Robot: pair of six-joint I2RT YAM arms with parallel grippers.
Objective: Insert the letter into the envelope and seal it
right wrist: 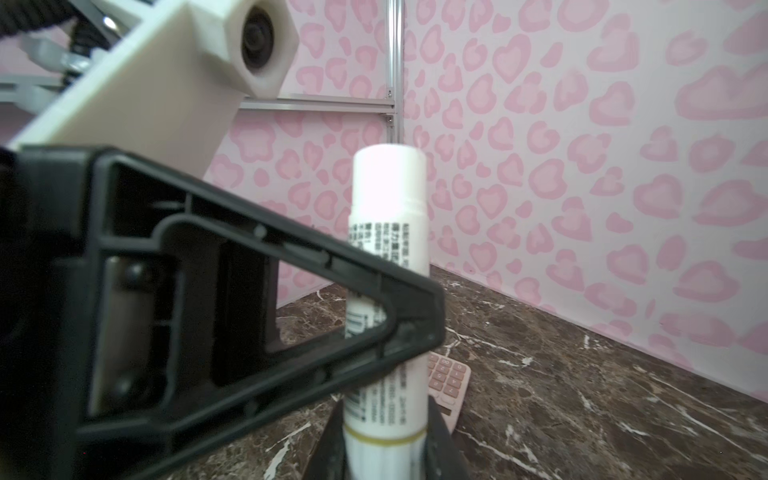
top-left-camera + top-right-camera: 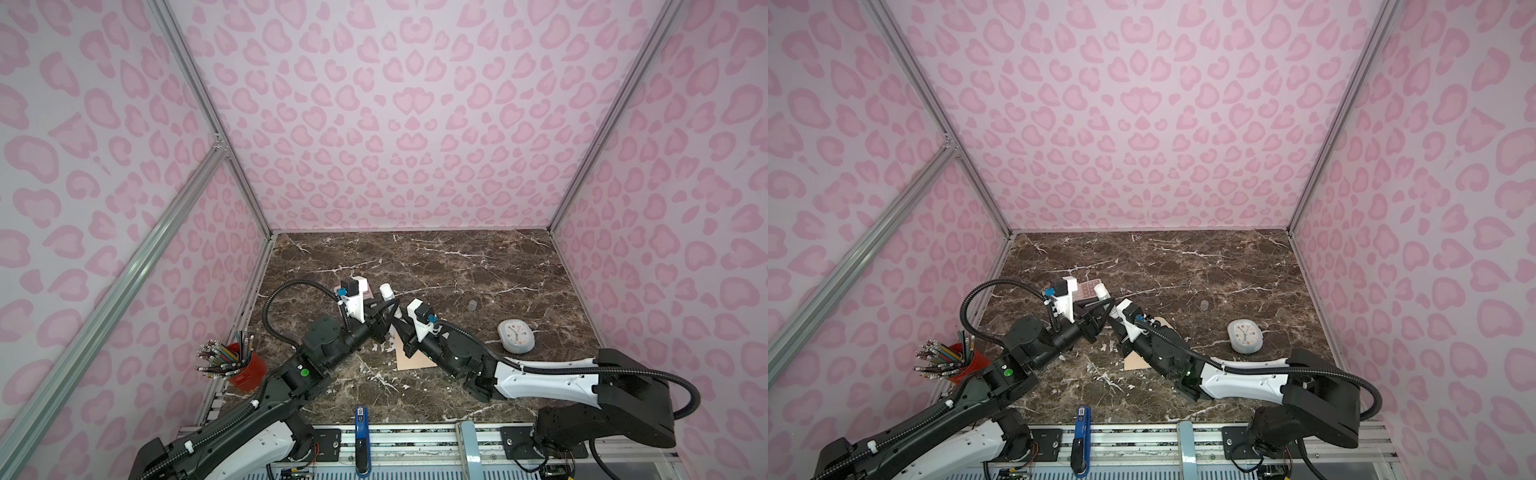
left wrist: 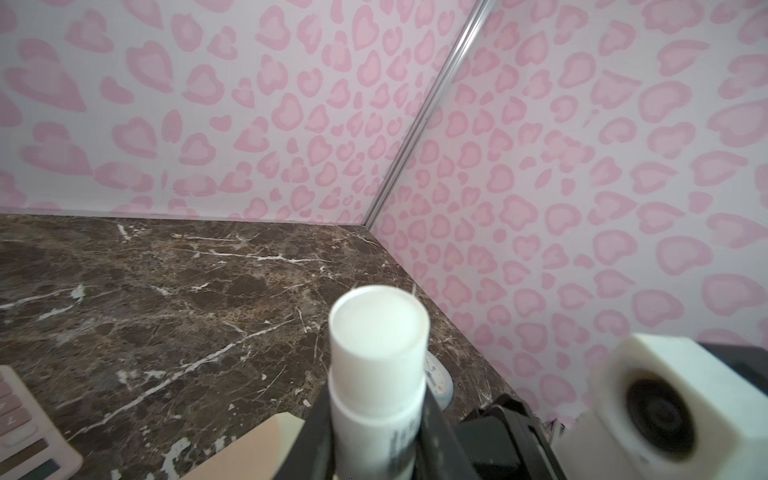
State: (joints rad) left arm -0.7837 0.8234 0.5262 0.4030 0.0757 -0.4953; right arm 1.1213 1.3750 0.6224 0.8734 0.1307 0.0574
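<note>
Looks to me like they're on the glue part of sealing, with both arms on one stick. That's either a handover or a twist or pull to get it ready, I can't tell which. If it were me, I'd have one side hold firm while the other moves straight along the stick's axis. No sideways yanking, and nobody lets go until the other one really has it.

In both top views the left gripper [image 2: 384, 311] and right gripper [image 2: 402, 325] meet nose to nose above the marble table [image 2: 457, 266], with the white glue stick [image 2: 386, 292] poking up between them. The envelope [image 2: 411, 361] lies flat right under them, partly covered by the right arm. I can't spot the letter at all. It may be inside already or hidden under the arms.

In the left wrist view the left gripper [image 3: 376, 451] is clamped snug on the stick's body, with the fat white end sticking out past the jaws. A peach corner of the envelope [image 3: 249, 455] peeks in below, with a pink calculator [image 3: 25, 419] off to the side.

In the right wrist view the right gripper [image 1: 384, 457] is closed around the stick's other end, near the yellow ring. One of the left gripper's fingers [image 1: 415, 299] crosses in front of the label. So both are pinched on the same stick and neither one is open.
</note>
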